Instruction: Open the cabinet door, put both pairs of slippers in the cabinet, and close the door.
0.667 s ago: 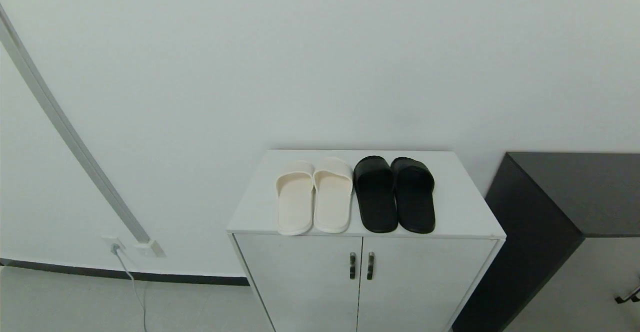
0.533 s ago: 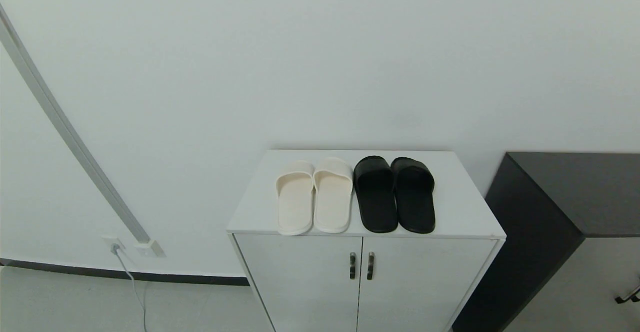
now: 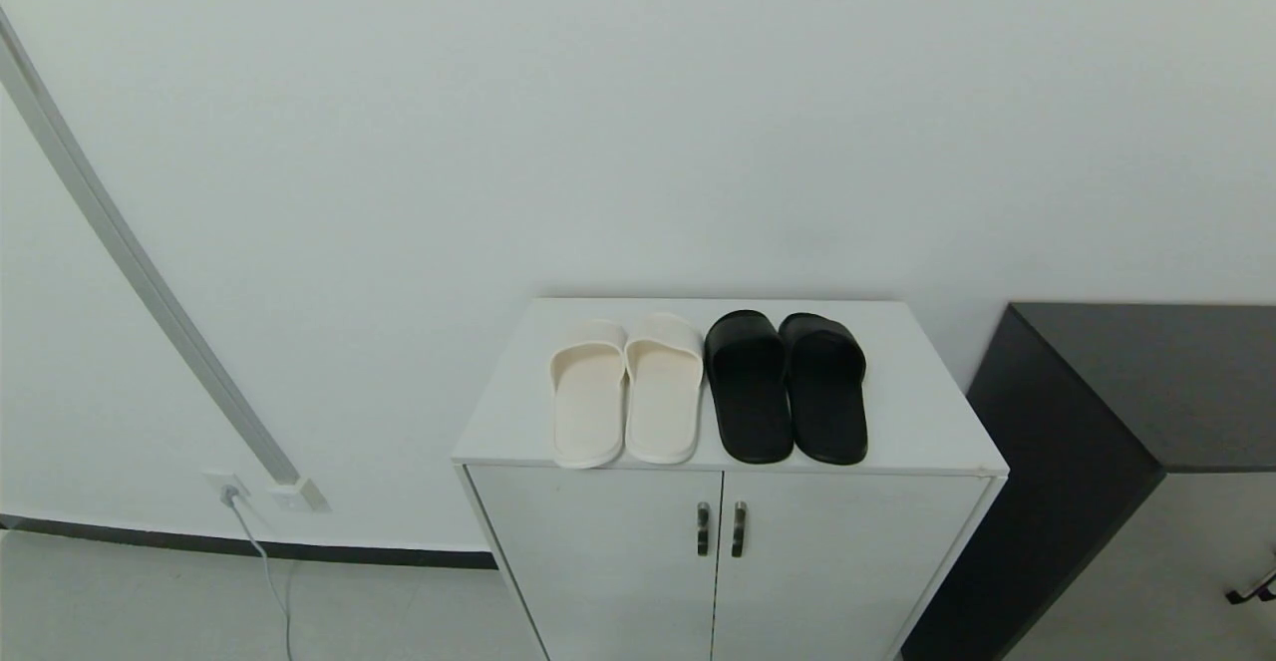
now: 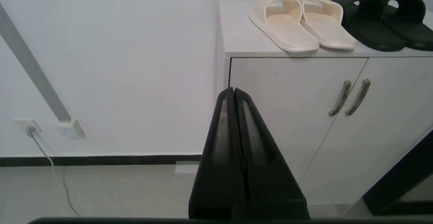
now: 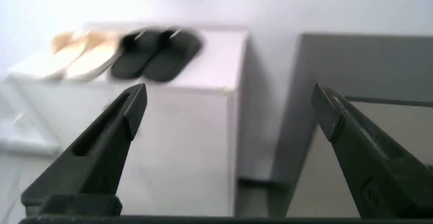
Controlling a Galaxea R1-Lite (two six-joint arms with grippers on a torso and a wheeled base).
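Note:
A white cabinet (image 3: 927,422) stands against the wall with both doors closed, two dark handles (image 3: 720,528) meeting at the middle. On its top lie a cream pair of slippers (image 3: 624,388) on the left and a black pair of slippers (image 3: 788,384) on the right, side by side, toes toward the wall. My left gripper (image 4: 234,92) is shut and empty, low and well short of the cabinet (image 4: 291,95), whose slippers (image 4: 302,22) lie beyond it. My right gripper (image 5: 226,105) is wide open with nothing in it, off to the cabinet's (image 5: 203,122) right side.
A dark grey cabinet (image 3: 1116,442) stands close to the white one's right. On the left wall a slanted cable duct (image 3: 130,252) runs down to a socket (image 3: 227,487) with a cord to the floor. Bare floor lies left of the cabinet.

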